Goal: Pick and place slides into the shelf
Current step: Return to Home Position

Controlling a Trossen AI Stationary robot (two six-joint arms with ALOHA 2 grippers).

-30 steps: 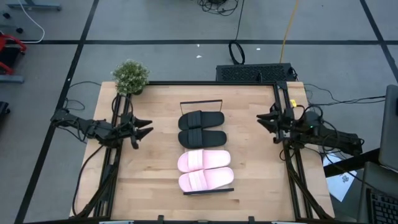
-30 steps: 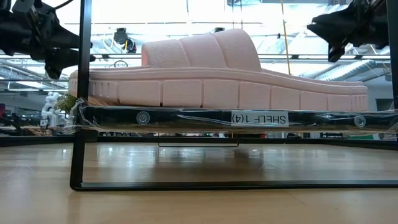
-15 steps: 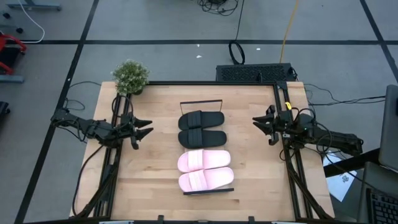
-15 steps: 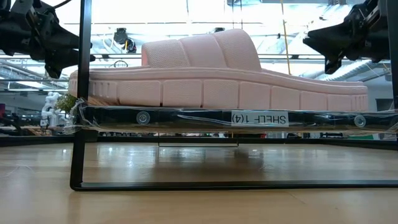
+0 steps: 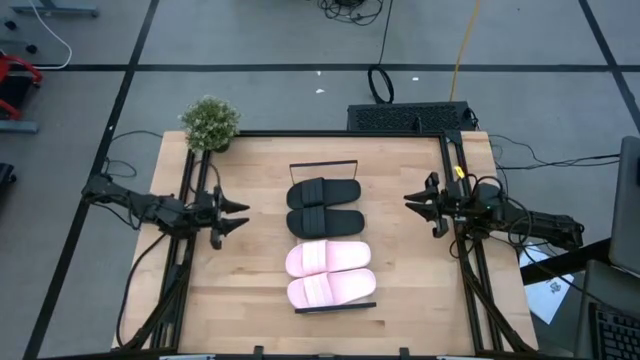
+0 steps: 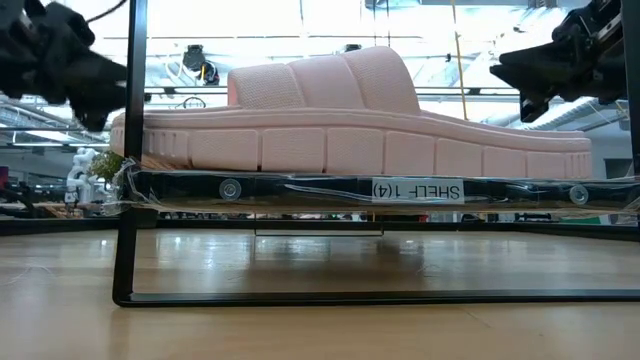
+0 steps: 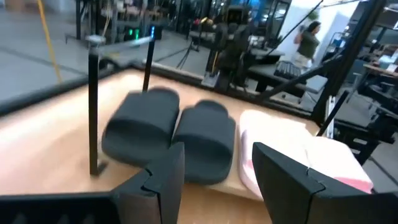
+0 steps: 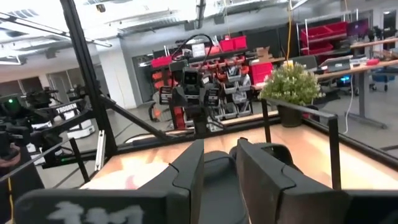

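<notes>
Two black slides (image 5: 323, 192) (image 5: 325, 220) and two pale pink slides (image 5: 327, 258) (image 5: 331, 290) lie side by side, soles down, on the low shelf (image 5: 335, 307) in the middle of the table. The low view shows the nearest pink slide (image 6: 350, 120) on the shelf's panel (image 6: 300, 190). My left gripper (image 5: 244, 214) is open and empty, left of the shelf, pointing at it; its wrist view (image 7: 217, 168) looks at the black slides (image 7: 168, 127). My right gripper (image 5: 412, 207) is open and empty, right of the shelf, above the table (image 8: 219, 155).
A small potted plant (image 5: 210, 125) stands at the table's far left corner. A dark box (image 5: 410, 118) lies beyond the far edge. Dark frame rails (image 5: 190, 250) (image 5: 465, 270) run along both sides. Bare wood lies between each gripper and the shelf. A person (image 7: 308, 40) stands far behind.
My right gripper has gone a little toward the table's left, toward the shelf. My left gripper has shifted slightly toward the table's near edge and shows blurred in the low view. The slides and shelf have stayed where they were.
</notes>
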